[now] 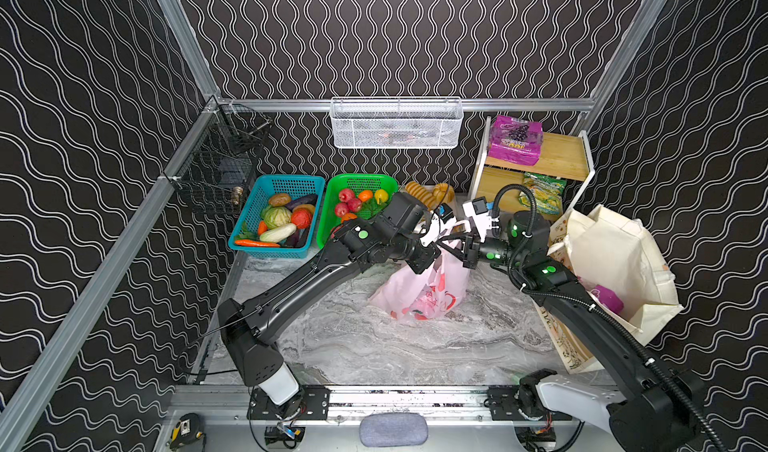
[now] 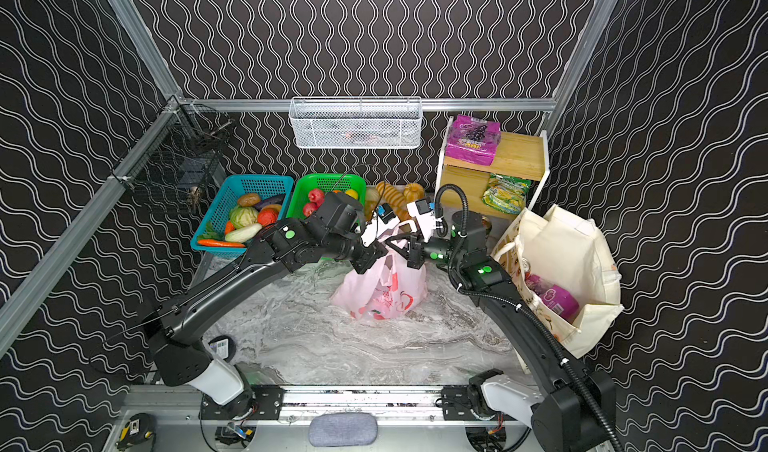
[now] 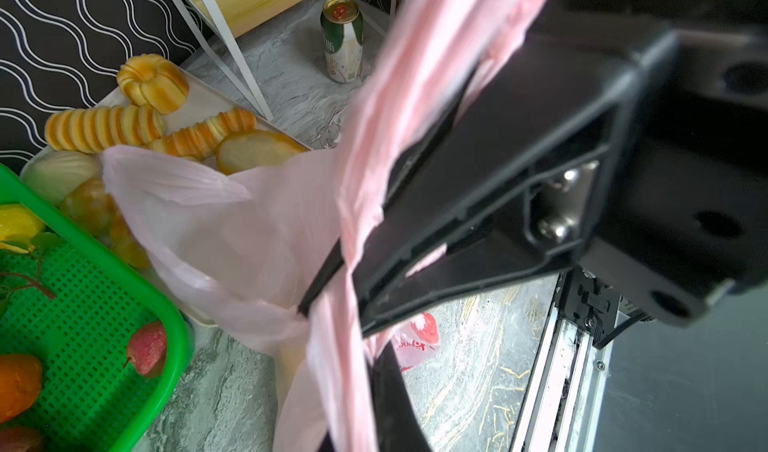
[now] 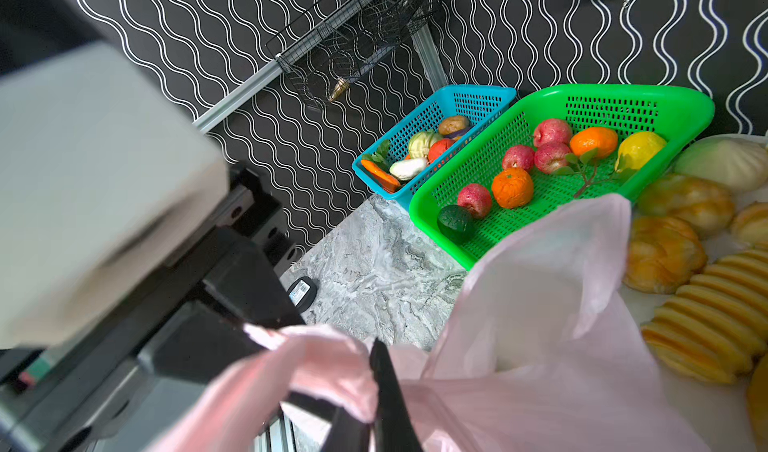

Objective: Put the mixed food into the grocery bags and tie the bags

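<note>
Pink and thin, the plastic bag [image 1: 419, 292] sat at centre frame on the tabletop [image 1: 332, 346], with the left tool [image 1: 444, 246] and right tool [image 1: 454, 239] both clenched on its handles [image 3: 374, 138], which an overhard pull could tear.

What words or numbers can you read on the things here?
"100", I think, on the purple packet on the shelf; rest blurred.
Can: print too small to read.
Pink bag: red print too blurred.
Green snack bag: too small.
Cloth bag: lettering too small.
</note>
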`<state>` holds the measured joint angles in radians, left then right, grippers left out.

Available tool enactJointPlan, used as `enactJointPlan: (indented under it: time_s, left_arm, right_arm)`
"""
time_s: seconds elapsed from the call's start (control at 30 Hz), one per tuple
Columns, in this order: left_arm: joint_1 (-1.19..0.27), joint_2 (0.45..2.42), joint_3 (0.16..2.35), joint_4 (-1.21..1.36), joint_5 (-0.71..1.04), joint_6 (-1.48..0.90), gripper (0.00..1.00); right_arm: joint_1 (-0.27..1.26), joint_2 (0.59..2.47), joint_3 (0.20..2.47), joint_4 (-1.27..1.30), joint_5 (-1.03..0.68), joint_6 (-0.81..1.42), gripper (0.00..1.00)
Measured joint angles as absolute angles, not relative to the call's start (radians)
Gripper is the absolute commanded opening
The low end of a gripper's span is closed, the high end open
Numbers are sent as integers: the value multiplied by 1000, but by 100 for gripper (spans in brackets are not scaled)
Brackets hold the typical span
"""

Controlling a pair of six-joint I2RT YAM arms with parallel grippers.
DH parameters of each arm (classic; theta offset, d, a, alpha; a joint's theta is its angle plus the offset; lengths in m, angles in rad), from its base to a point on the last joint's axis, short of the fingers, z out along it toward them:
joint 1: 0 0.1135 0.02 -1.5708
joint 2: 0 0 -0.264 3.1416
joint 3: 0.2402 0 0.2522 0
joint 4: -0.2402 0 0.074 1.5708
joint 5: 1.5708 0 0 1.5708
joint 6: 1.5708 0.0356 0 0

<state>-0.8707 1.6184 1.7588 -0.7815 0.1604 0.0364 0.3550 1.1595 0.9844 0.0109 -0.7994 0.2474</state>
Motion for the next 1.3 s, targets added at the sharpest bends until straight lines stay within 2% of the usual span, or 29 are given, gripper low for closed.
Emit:
enactJointPlan:
  time_s: [0.07,0.23,0.33,0.43,0.6,0.73,0.8,0.93,1.1,1.3]
  left_arm:
    - [-871,1617,1758,-780,162,43,0]
    - [-870,1604,1743,-780,162,59,0]
    - [-850,1596,1742,-781,175,58,0]
    - [-801,1578,1720,-780,226,28,0]
    - [-722,1551,1687,-776,374,-30,0]
    - [-676,1552,1681,-780,505,-62,0]
    - [-667,1552,1681,-781,549,-77,0]
    - [-662,1553,1686,-784,622,-83,0]
    - [-656,1557,1697,-788,666,-102,0]
    - [-655,1576,1717,-804,686,-106,0]
  right_arm:
    - [351,1159,986,10,-812,253,0]
    - [337,1159,1010,-43,-807,250,41]
    - [309,1135,1029,-98,-756,234,57]
    - [287,1068,994,-113,-720,196,67]
    - [287,913,838,-70,-687,67,69]
    - [289,769,673,68,-688,-211,59]
    - [294,731,588,178,-713,-335,60]
    - [350,754,530,354,-712,-566,63]
    - [530,847,543,537,-612,-856,69]
    - [578,941,538,694,-526,-1045,70]
